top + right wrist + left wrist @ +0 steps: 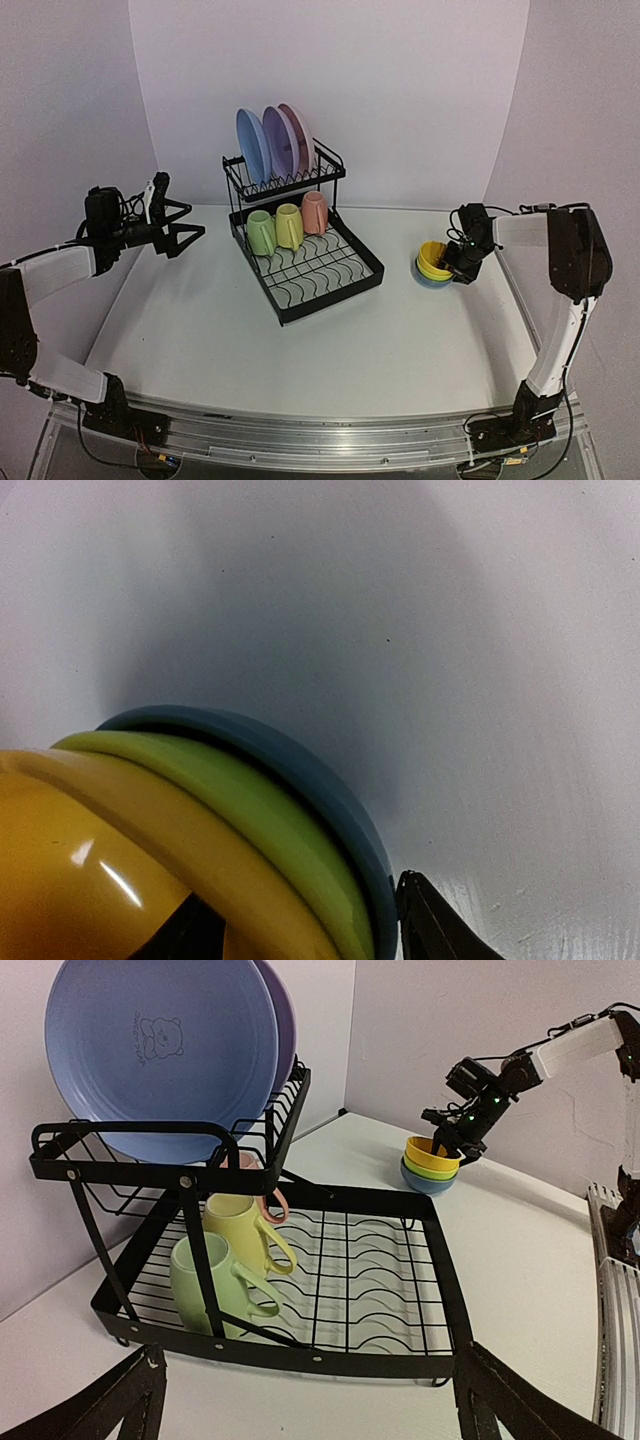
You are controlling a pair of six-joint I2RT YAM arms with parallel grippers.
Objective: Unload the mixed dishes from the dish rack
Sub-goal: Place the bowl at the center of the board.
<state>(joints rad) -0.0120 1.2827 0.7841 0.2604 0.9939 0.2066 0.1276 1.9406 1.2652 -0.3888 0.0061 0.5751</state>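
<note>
The black wire dish rack (pixel 330 283) holds blue (pixel 252 146), purple (pixel 276 140) and pink (pixel 299 136) plates upright on its upper shelf. Light green (pixel 261 232), yellow (pixel 289 226) and pink (pixel 314 212) mugs sit in its tray. On the table at the right, a yellow bowl (pixel 90 880) is nested in a green one (pixel 230 802) and a blue one (pixel 305 770). My right gripper (pixel 305 920) is open, one finger inside the yellow bowl and the other finger (pixel 432 922) outside the blue rim. My left gripper (pixel 195 220) hangs open and empty, left of the rack.
In the left wrist view the rack's near rail (pixel 300 1355) lies just ahead of my open left fingers, with the green mug (pixel 205 1280) and yellow mug (pixel 240 1232) behind it. White walls close the back and both sides. A metal rail (pixel 320 430) runs along the near table edge.
</note>
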